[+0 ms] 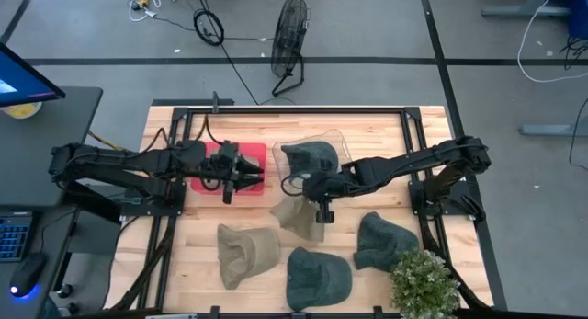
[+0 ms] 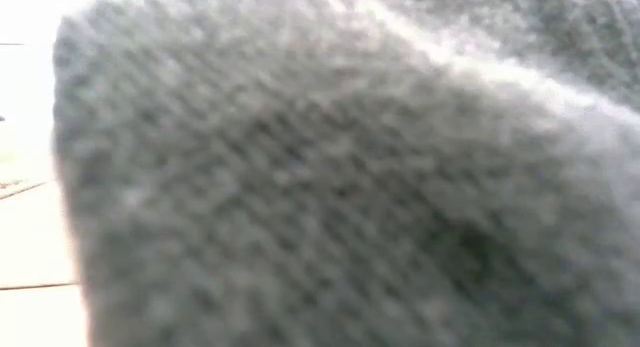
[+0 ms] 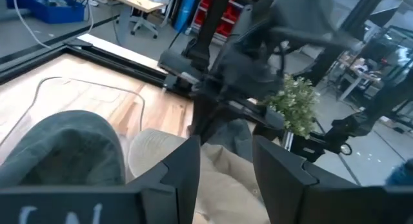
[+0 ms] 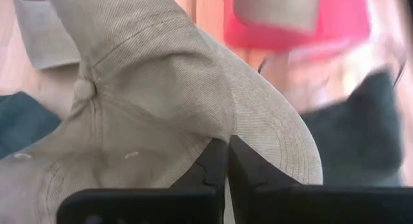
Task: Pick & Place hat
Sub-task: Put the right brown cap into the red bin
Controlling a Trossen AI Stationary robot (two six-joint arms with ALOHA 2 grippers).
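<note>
My right gripper (image 1: 320, 201) is shut on a beige cap (image 1: 294, 214) near the table's middle; the cap fills the right wrist view (image 4: 148, 114). My left gripper (image 1: 254, 175) is open and empty above a red tray (image 1: 250, 153), its fingers pointing toward the right arm (image 3: 226, 175). A dark green hat (image 1: 312, 157) lies just beyond the beige cap, on a clear tray (image 1: 338, 135). The low view shows only the grey-green cloth of a hat (image 2: 350, 187) close in front of the camera. My right gripper pinches the beige cap between its two shut fingers, where the crown meets the brim (image 4: 222, 130). The brim (image 4: 284, 143) curves off to one side and the crown with its top button (image 4: 82, 88) spreads beyond the fingers. Whether the cap touches the table, I cannot tell.
Three more hats lie along the near side: a beige one (image 1: 246, 251), a dark green one (image 1: 318, 275) and another dark green one (image 1: 382, 240). A potted plant (image 1: 423, 282) stands at the near right corner. Black frame rails (image 1: 276, 108) border the table.
</note>
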